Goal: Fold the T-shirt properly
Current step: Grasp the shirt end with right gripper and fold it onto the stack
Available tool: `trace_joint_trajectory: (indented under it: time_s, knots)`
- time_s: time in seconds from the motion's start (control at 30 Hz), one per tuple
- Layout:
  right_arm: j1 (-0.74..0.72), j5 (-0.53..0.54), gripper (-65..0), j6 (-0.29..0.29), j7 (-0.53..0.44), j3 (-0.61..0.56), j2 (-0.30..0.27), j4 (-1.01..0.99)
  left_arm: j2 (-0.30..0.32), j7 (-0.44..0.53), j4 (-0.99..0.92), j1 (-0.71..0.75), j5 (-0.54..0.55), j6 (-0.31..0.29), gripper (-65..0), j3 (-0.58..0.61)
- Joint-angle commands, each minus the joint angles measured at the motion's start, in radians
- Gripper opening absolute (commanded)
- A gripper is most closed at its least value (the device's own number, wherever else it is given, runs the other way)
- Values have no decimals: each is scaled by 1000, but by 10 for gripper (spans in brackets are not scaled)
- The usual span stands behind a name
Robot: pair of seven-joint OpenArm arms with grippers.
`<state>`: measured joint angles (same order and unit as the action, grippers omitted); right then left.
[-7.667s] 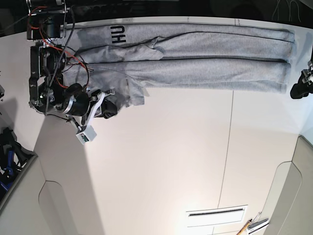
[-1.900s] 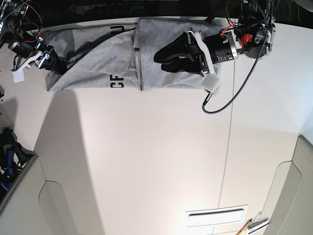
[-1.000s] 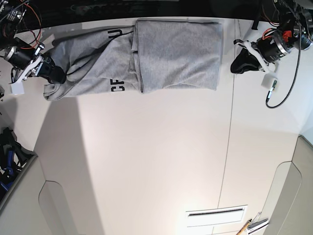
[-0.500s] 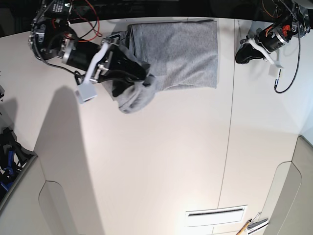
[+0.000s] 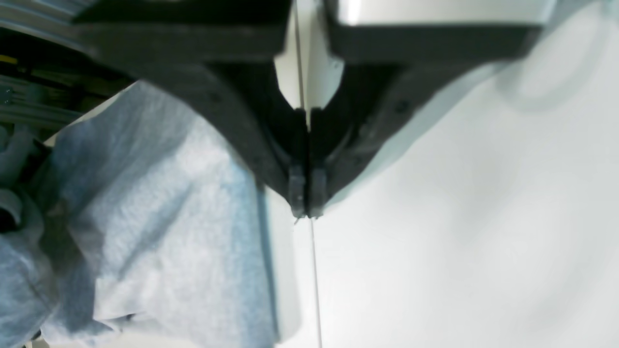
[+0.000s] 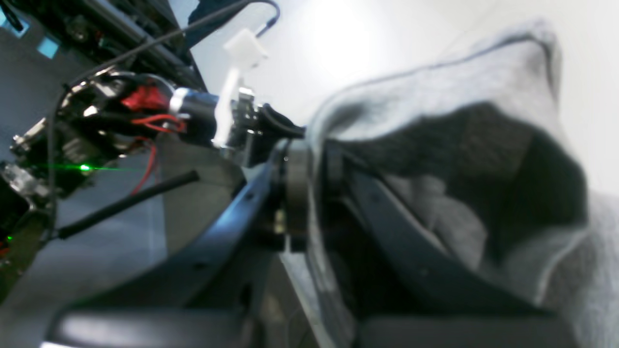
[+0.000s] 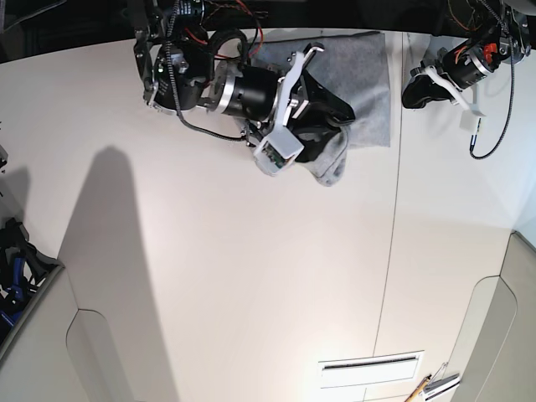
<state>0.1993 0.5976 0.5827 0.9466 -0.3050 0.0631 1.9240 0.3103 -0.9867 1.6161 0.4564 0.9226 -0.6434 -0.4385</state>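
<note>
At the near edge of the white table (image 7: 276,285) in the base view, a slotted plate (image 7: 370,364) and a pencil-like stick (image 7: 419,389) lie close to the right corner; the stick is cut off by the frame. A thin seam (image 7: 394,251) runs from there toward the far edge.

Farther back, the T-shirt (image 7: 368,79) lies by the far edge, right of the middle, folded into a small grey block. Much of it is hidden under the right arm (image 7: 218,79), which reaches across from the far left corner, raised and nearly level over the cloth. A rounded lump of cloth (image 7: 329,163) hangs out toward the near side below the right gripper (image 7: 322,113).

In the right wrist view, the right gripper (image 6: 309,193) is clamped on a grey fold, the cloth bunched dark between and behind the fingers; the picture is blurred and no lettering can be made out.

Near the far right corner, the left gripper (image 7: 416,88) points toward the shirt's right edge, just apart from it. In the left wrist view its black fingertips (image 5: 296,188) are pressed together with nothing between them, above the seam, with the shirt's edge (image 5: 263,251) just beside them. The left arm's upper part is cut off by the frame.
</note>
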Motion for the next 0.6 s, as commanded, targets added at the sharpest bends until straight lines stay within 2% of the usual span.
trace_joint_trajectory:
  time_s: [0.0,0.1,0.13,0.2,0.27,0.43,0.57]
  knots:
    - [-11,16,-650,4,-31,-17,7,16,8,-24,5,7,-20,8,-650,-1]
    - [-10,11,-650,5,-31,-49,7,16,7,-24,5,7,-20,8,-650,-1]
    - [-11,11,-607,5,-31,-58,7,16,5,-23,5,6,-20,8,-650,-1]
    - [-11,12,-475,5,-34,-78,7,16,5,-24,5,7,-20,8,-650,-1]
    - [-11,12,-404,5,-53,-102,7,16,5,-24,5,7,-20,7,-650,-1]
    - [-14,68,-401,5,-91,-181,7,16,5,-24,5,7,-21,8,-650,-1]
    - [-53,35,-401,5,-89,-227,7,16,3,-23,5,7,-21,8,-650,-1]
